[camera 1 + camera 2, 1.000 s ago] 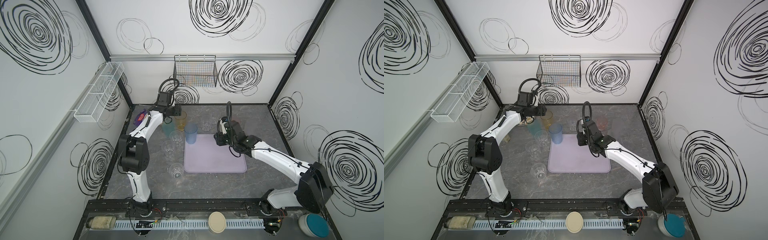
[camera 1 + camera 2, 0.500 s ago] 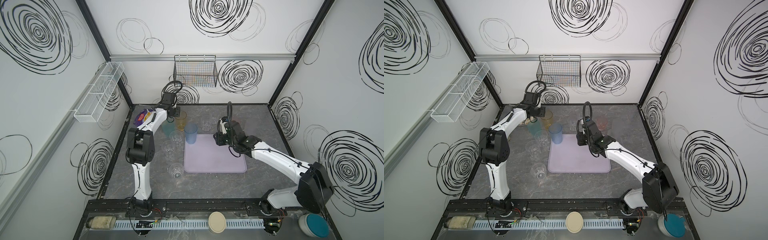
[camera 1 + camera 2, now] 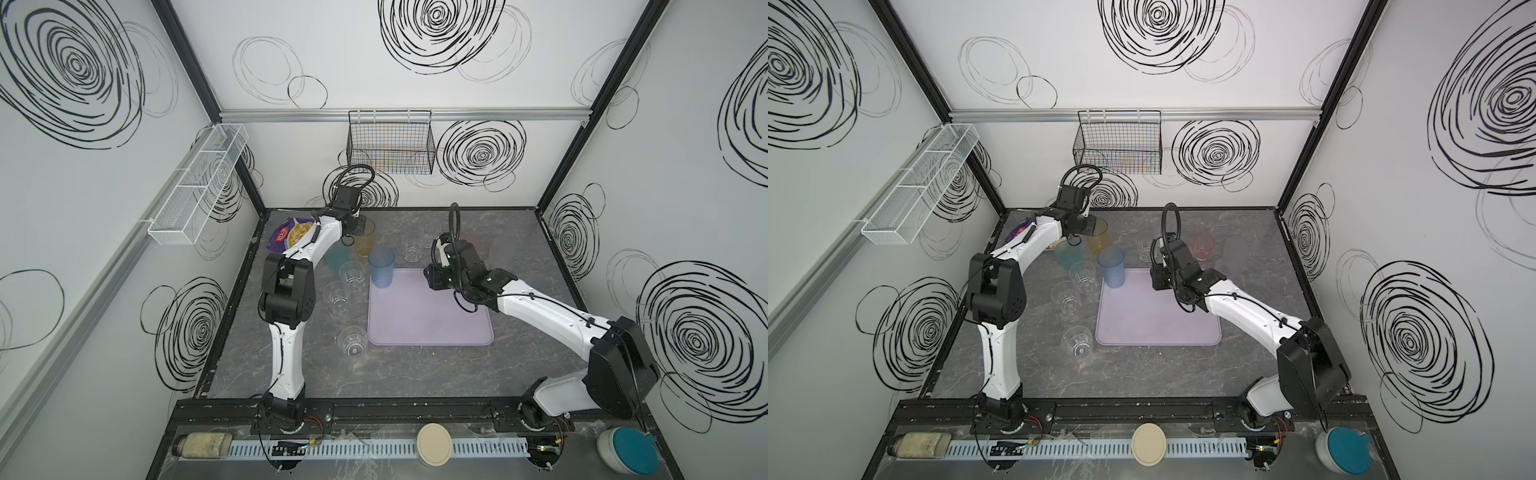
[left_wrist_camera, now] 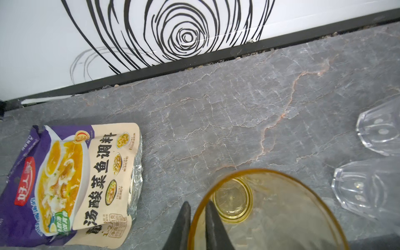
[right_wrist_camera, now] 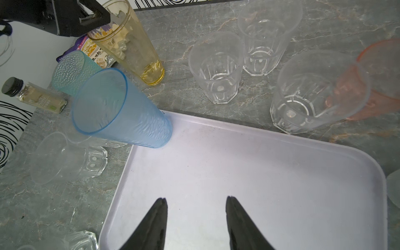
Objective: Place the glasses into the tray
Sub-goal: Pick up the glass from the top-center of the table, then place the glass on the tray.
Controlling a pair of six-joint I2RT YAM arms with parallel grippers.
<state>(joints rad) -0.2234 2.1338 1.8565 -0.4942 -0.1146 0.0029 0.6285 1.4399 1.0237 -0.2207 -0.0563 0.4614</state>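
Both top views: amber glass (image 3: 366, 245) on table at tray (image 3: 428, 328) 11 o'clock, outside; 1 blue glass (image 3: 381, 270) inside tray.
Left wrist: left fingers (image 4: 186, 218) just closed, pinching amber glass rim; lift likely next.
Right wrist: right fingers (image 5: 158, 218) parted, empty, over tray.

- tray (image 5: 259, 173): plain pale lavender.
- blue glass (image 5: 129, 116): translucent light blue with a rippled surface.
- teal glass (image 5: 73, 69): translucent teal, covered in fine raised dots.
- amber glass (image 5: 129, 43): see-through yellow-amber, unpatterned.
- pink glass (image 5: 385, 65): translucent salmon pink.
- clear glasses (image 5: 216, 71): colourless, with faceted lower walls.
- table (image 4: 238, 108): grey stone pattern with pale veins and one rust-coloured vein.
- packet (image 4: 65, 184): purple and cream, with a yellow soup picture, a red badge and black characters.
- walls (image 3: 374, 62): white with black scribbled concentric swirls.
- wire basket (image 3: 390, 137): black.
- mesh rack (image 3: 195, 199): white.
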